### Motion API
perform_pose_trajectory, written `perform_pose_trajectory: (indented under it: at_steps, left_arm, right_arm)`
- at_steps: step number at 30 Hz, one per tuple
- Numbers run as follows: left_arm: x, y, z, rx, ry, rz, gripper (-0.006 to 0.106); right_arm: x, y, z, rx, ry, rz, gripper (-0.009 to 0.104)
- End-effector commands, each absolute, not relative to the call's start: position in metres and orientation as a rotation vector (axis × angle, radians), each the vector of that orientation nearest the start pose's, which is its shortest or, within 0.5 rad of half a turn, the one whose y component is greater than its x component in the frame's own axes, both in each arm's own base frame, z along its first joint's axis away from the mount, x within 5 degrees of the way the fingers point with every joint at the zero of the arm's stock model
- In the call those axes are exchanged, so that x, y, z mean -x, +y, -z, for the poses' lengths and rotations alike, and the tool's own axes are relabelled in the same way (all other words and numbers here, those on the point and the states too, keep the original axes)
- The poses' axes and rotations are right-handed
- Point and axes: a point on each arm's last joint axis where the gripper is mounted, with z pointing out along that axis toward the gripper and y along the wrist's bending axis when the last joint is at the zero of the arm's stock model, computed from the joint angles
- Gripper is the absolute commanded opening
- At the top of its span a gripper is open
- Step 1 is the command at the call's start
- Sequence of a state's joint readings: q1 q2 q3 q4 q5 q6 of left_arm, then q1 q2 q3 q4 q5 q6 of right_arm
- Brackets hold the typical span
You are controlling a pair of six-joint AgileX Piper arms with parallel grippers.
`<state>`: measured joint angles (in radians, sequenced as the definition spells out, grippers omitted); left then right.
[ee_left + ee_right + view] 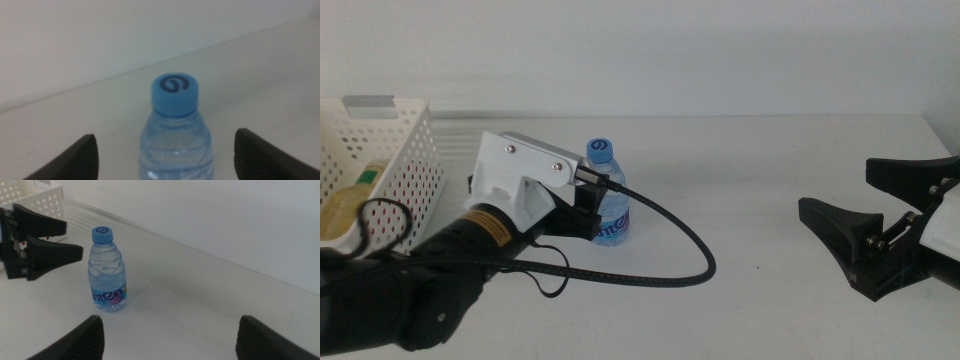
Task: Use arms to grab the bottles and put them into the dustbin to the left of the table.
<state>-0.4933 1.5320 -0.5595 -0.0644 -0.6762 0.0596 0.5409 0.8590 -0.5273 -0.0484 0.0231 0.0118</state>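
Observation:
A small blue-capped water bottle (611,205) stands upright on the white table (750,160). My left gripper (590,203) is open right at the bottle. In the left wrist view the bottle (174,150) stands between the two spread jaws of the gripper (165,135), untouched. My right gripper (834,187) is open and empty at the right side of the table. The right wrist view shows the bottle (107,275), the left gripper (42,242) beside it and my right gripper (170,325). The white dustbin (395,140) holds the yellow bottle (342,215). The red can is out of view.
A black cable (685,245) loops from the left wrist over the table in front of the bottle. The dustbin (37,197) stands at the table's left end. A pale wall runs behind the table's far edge.

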Motion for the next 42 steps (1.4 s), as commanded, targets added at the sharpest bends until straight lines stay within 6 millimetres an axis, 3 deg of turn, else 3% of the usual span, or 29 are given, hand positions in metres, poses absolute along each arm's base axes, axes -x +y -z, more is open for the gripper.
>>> perform_pose_trajectory:
  at_steps: [1, 15, 27, 34, 38, 42]
  left_arm:
    - [-0.265, -0.140, -0.226, -0.353, 1.568, 0.375, 0.088]
    - [-0.300, -0.161, -0.213, -0.339, 1.530, 0.409, 0.088]
    - [-0.324, -0.172, -0.169, -0.336, 1.555, 0.400, 0.088]
    - [-0.326, -0.172, -0.159, -0.321, 1.549, 0.390, 0.087]
    - [-0.327, -0.171, -0.155, -0.294, 1.529, 0.384, 0.081]
    - [-0.327, -0.170, -0.152, -0.294, 1.531, 0.384, 0.065]
  right_arm:
    - [-0.156, 0.095, -0.317, 0.514, 1.659, -0.365, 0.072]
    - [-0.156, 0.095, -0.317, 0.519, 1.657, -0.360, 0.072]
    - [-0.156, 0.095, -0.317, 0.519, 1.657, -0.360, 0.072]
    - [-0.156, 0.095, -0.317, 0.519, 1.657, -0.360, 0.072]
    - [-0.156, 0.095, -0.317, 0.519, 1.657, -0.360, 0.072]
    - [-0.156, 0.095, -0.317, 0.519, 1.657, -0.360, 0.072]
